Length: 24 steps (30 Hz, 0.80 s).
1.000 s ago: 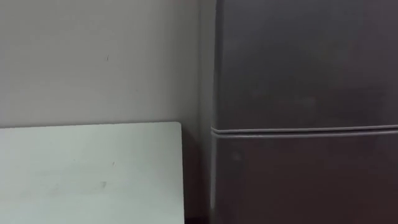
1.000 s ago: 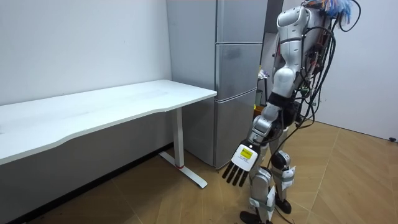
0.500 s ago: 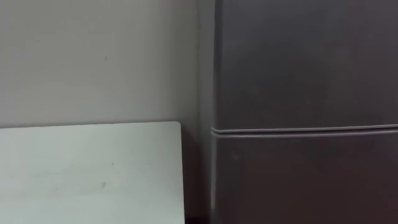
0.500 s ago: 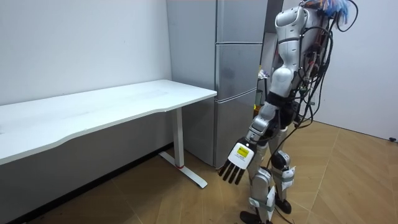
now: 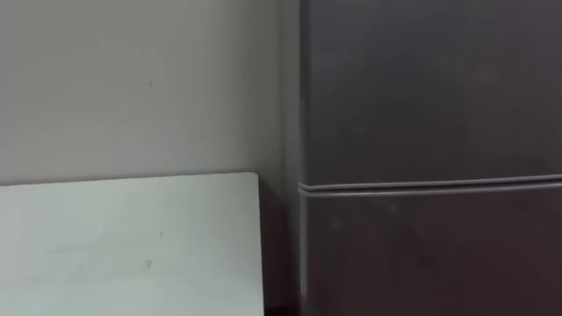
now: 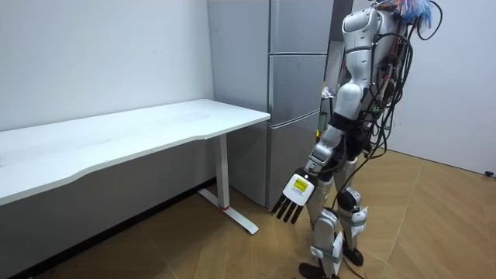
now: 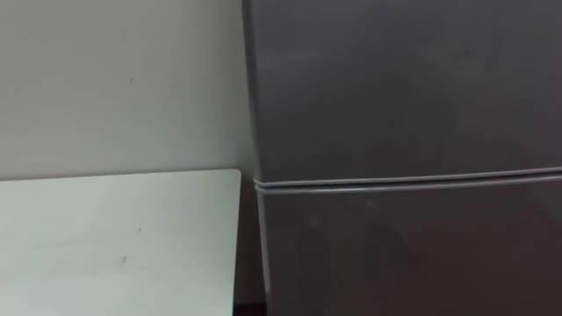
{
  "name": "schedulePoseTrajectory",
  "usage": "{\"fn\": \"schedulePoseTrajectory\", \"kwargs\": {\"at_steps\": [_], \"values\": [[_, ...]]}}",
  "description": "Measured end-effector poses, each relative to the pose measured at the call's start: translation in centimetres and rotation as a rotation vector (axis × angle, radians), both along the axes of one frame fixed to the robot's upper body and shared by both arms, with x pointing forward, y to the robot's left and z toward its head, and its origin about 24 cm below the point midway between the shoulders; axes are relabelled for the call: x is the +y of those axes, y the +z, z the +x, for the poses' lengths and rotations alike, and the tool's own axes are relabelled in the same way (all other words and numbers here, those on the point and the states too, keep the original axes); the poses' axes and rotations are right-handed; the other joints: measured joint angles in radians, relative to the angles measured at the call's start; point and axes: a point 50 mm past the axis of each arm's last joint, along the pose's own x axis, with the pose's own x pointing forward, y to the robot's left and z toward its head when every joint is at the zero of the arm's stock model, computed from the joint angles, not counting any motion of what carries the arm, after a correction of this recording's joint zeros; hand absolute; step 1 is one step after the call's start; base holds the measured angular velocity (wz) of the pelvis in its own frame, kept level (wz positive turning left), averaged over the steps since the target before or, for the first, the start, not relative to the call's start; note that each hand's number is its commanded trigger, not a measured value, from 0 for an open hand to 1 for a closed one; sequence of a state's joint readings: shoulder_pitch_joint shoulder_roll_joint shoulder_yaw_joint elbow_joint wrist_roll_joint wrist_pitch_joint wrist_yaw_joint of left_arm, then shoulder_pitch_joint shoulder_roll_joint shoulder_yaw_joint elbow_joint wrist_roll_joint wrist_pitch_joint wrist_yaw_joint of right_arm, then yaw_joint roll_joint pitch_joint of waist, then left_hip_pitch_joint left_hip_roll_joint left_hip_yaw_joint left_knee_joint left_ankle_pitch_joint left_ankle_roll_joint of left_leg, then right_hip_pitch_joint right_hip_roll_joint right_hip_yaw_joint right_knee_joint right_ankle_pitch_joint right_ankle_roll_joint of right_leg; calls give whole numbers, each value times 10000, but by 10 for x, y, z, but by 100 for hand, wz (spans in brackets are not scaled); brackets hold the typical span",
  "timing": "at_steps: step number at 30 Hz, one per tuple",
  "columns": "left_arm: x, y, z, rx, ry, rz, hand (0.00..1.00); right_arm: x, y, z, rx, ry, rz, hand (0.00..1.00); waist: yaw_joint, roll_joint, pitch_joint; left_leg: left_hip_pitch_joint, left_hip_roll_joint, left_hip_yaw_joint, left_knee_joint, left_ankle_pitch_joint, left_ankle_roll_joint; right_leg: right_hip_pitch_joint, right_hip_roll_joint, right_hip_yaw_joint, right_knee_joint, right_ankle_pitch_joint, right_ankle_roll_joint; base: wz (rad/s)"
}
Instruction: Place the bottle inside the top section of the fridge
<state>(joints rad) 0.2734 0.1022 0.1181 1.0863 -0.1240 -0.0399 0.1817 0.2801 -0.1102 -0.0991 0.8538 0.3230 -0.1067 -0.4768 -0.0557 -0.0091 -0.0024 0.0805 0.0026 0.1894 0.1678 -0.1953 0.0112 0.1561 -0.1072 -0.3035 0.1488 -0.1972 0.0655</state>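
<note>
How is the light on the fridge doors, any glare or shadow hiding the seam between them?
Left eye view: the fridge doors look dim, with no glare; the seam between them catches a thin bright line, and the gap beside the table lies in shadow. Room view: the doors are evenly lit, without hot spots; shadow lies under the table.

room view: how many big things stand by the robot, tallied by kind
table: 1
fridge: 1
total: 2
</note>
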Motion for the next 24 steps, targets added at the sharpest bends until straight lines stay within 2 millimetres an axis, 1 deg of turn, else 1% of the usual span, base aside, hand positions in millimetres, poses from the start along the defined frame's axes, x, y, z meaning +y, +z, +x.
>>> {"fn": "schedulePoseTrajectory", "kwargs": {"at_steps": [3,7,13,19,24], "values": [[-3,-1,6,-66,-307,-70,0,12,-7,-4,359,1030,768,0,125,1,-1,0,3,-6,23,1,0,10,1,0,8,-7,-5,0],[-5,-1,13,-112,-869,-71,0,26,-15,-1,743,2356,1797,0,130,15,2,-18,0,-14,22,1,0,16,5,21,9,-7,-5,0],[-6,0,20,-185,-1566,-70,0,39,-22,0,947,3449,3075,0,123,13,2,-88,-29,-92,38,2,1,8,10,-11,-54,-11,1,4],[-7,0,23,-279,-1784,-221,0,42,-26,-3,1235,3729,3837,0,116,-2,1,-86,-40,-130,48,1,1,65,17,-3,-92,-9,-1,1],[-7,0,22,-219,-1763,-222,0,42,-28,-6,1418,3666,3965,0,114,-8,20,-75,-43,-219,19,-3,1,156,26,-6,-66,-6,-4,5]]}}
